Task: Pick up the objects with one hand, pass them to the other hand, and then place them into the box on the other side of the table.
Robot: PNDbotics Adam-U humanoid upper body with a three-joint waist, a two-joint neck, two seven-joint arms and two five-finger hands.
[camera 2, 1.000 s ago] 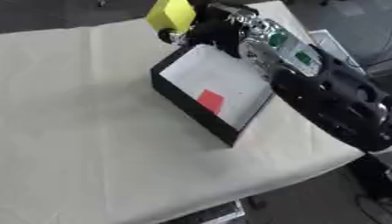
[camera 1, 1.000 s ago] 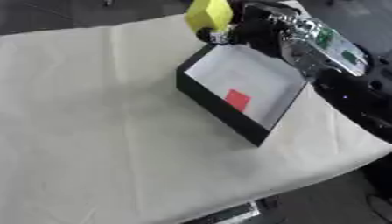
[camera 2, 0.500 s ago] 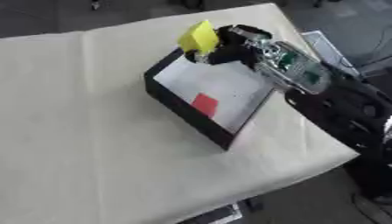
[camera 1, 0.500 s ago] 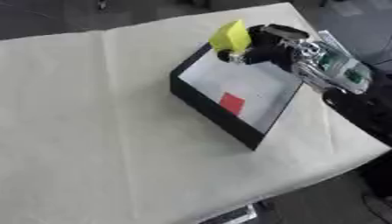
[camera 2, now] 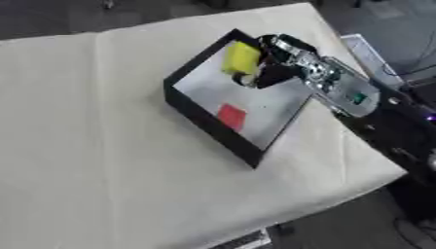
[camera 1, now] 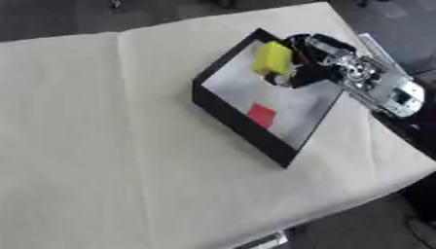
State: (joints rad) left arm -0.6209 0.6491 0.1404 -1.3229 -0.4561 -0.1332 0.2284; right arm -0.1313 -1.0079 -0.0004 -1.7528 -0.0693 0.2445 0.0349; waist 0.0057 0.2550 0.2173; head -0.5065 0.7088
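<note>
Yellow block (camera 1: 272,57): you have it in the upper right of the frame, held above the far end of the box, not yet resting on the floor of it
Box (camera 1: 230,111): black walls, pale floor, lying askew on the cream cloth of the desk (camera 1: 102,146) right of centre; a red square (camera 1: 262,115) already lies flat inside, nearer the lower wall
How the block should handle: it looks like a light, stiff, plain-faced piece, probably foam or plastic; nothing fragile about it, but smooth sides could slip, so opposite flat faces are the place to hold
Right robot hand (camera 1: 299,68): its fingers are curled round the block's right side, pinching it from behind; the exact contact is hidden by the block itself
Arm pose: your right forearm comes in from the right edge, slanting up and leftward over the box's far corner, wrist bent toward the box
Left robot hand: in neither view
Release: bare floor lies below the block, well apart from the red square
</note>
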